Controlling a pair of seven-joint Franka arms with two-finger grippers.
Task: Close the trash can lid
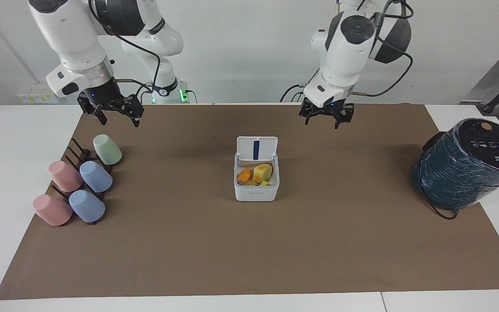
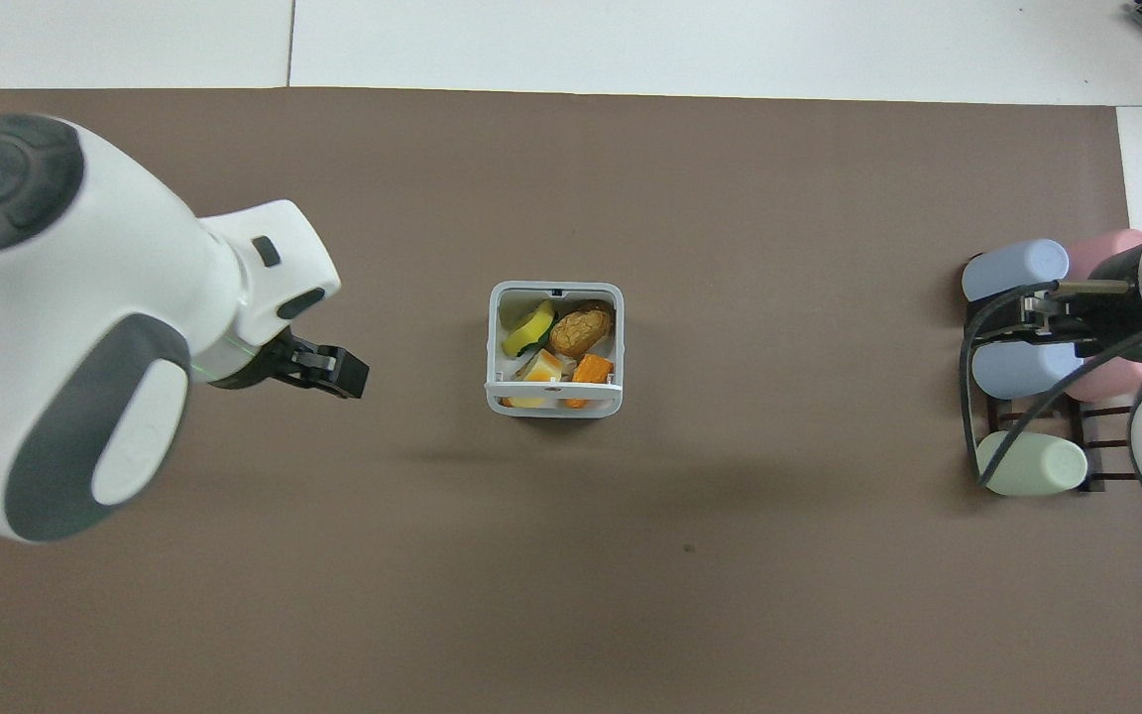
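I see the small white square plastic trash can (image 1: pixel 256 184) mid-desk, its white hinged lid (image 1: pixel 257 149) upright. My left pincer (image 1: pixel 326 117), spread, hangs beside it; the right pincer (image 1: pixel 111 113), spread, waits over the cups. Risk: pushing low shoves the can.

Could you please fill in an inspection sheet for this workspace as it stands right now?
Surface: brown mat on a white table.
Job's things: trash can mid-mat, food scraps inside; lid upright, open.
Clutter: five cups on a rack at the right arm's end; teal appliance at the left arm's end.
Grippers: left gripper over bare mat beside the can, jaws open; right gripper over the mat by the rack, waiting, jaws open.
Cables: black cord by the appliance; cables along both arms.
Surroundings: white wall; black post and blue object at the edge of view.
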